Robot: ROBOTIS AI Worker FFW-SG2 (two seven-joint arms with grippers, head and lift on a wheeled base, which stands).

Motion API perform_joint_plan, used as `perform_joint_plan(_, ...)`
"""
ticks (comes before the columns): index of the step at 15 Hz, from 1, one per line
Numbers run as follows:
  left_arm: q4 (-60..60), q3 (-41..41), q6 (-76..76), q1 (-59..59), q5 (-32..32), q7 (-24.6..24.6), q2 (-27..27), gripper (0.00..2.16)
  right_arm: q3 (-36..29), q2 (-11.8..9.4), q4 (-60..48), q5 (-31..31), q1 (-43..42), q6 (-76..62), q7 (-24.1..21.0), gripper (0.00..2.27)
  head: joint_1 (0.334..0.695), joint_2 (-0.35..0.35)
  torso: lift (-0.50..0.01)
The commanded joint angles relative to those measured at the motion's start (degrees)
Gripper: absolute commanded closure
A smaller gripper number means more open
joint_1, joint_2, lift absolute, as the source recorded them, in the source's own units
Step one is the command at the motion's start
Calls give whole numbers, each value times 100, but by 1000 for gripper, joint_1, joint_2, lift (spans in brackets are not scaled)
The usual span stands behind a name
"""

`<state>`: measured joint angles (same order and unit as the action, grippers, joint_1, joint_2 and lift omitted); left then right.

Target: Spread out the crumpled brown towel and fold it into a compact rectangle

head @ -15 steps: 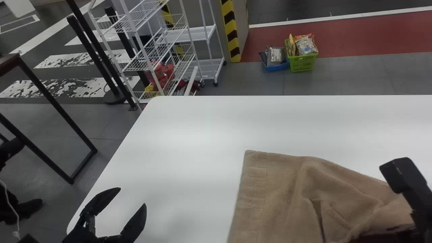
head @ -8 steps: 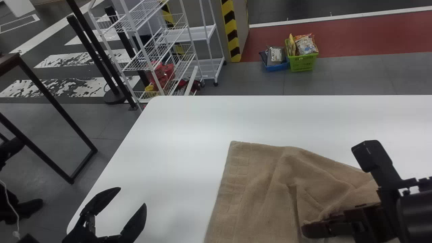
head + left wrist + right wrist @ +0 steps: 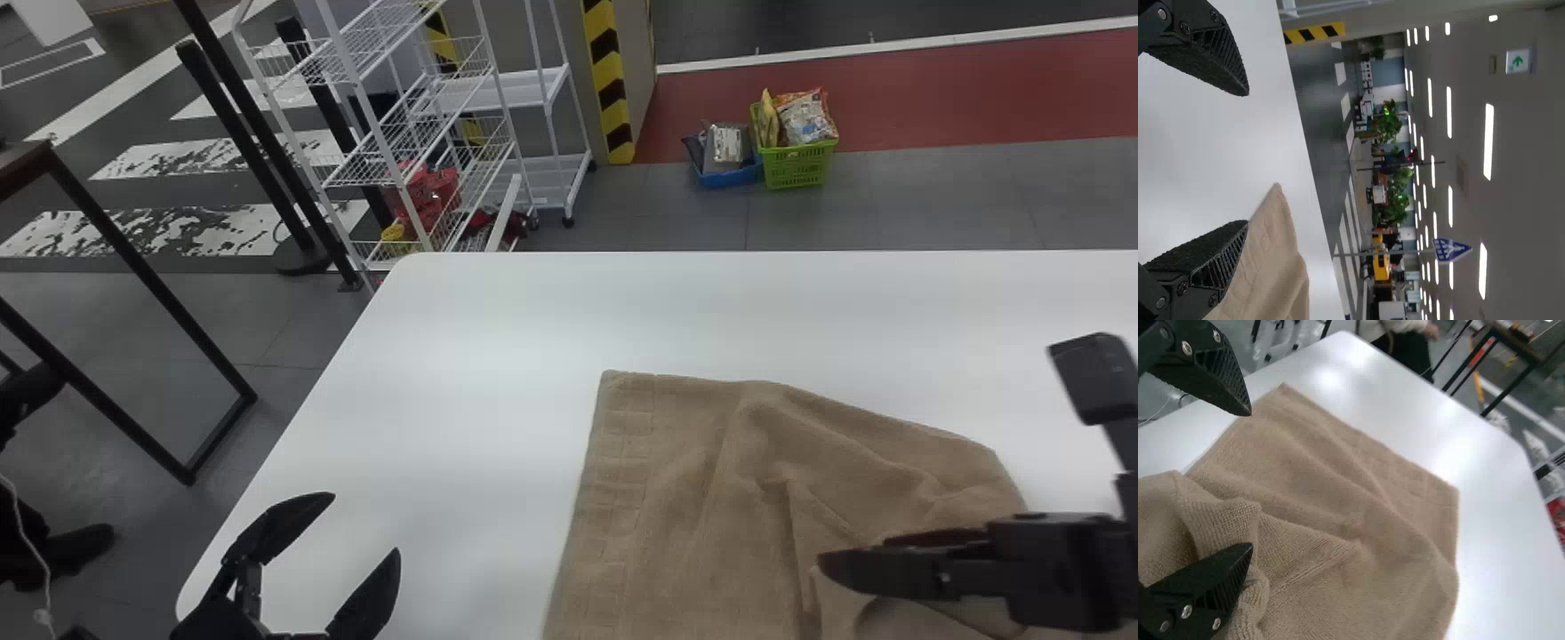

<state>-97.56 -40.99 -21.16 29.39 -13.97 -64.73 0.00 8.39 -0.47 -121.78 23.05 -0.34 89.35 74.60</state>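
Looks like a lab hall (road sign (image 3: 1450,250) included).

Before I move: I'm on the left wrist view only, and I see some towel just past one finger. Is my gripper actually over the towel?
Observer: No. In the head view the left gripper is off to the left of the towel, with white tabletop between them.
Operator: And what's happening on the other side?
Observer: In the right wrist view, the right gripper is open, one finger in front of a bunched-up fold.
Operator: Is the rest flat yet?
Observer: Not fully. The head view shows a crease running through the middle.
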Motion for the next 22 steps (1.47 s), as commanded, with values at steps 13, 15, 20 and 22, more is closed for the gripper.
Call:
perform_joint_plan(13,316,1119,-1632,278,957,57,-15,201,-3581,-1052,-988,-908,2547,-5300,372,157,695,70,-127)
perform_joint_plan(15,193,1058,-1702,295,1115,-163,-15,201,-3774,-1122,-988,-934,2530,-5300,372,178,695,12,-127)
perform_joint_plan(20,158,856,-1649,286,1581,-549,-15,201,-3924,-1184,-917,-723,2943,-6883,372,191,695,-87,-127)
perform_joint_plan(22,141,847,-1491,243,1608,-576,-15,205,-3933,-1219,-882,-460,3224,-7357,372,191,695,-81,-127)
